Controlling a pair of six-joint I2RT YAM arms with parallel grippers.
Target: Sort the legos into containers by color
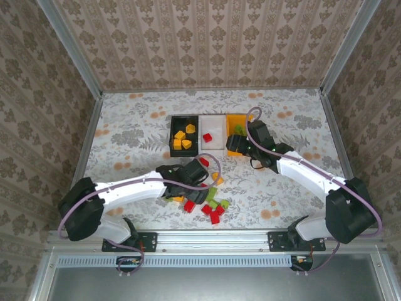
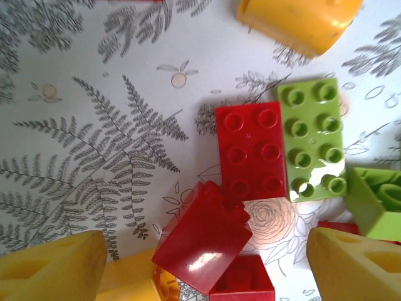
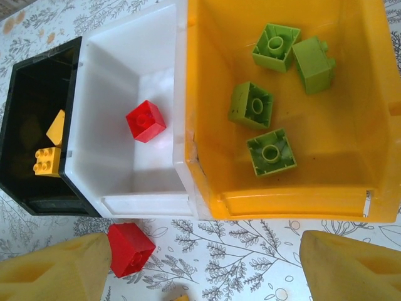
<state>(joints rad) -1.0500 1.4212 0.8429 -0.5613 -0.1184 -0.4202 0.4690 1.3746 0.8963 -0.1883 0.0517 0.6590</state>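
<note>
Hovering over the loose pile of legos (image 1: 212, 204) toward the six o'clock edge of the table (image 1: 125, 138), the left gripper (image 2: 200, 269) stands wide open and grips nothing. Its yellow fingers (image 2: 50, 269) show at seven and five o'clock of the wrist view. A tilted red brick (image 2: 203, 241) lies between them, apart from both. At twelve o'clock of it a flat red brick (image 2: 250, 150) lies studs up, touching a lime green brick (image 2: 313, 138) on its three o'clock side, and an orange-yellow piece (image 2: 301, 22) sits at one o'clock. The right gripper (image 3: 203, 269) is also spread wide and empty, over the six o'clock part of the orange-yellow bin. A stray red brick (image 3: 128, 248) shows just beside its seven o'clock finger in the wrist view, but they do not touch. The bins stand in a touching row. The black bin (image 3: 25, 188) at nine o'clock holds orange-yellow bricks (image 3: 47, 160). The white bin (image 3: 156, 204) in the middle holds a single red brick (image 3: 145, 121). The orange-yellow bin (image 3: 282, 204) at three o'clock holds four lime green bricks (image 3: 269, 150).
</note>
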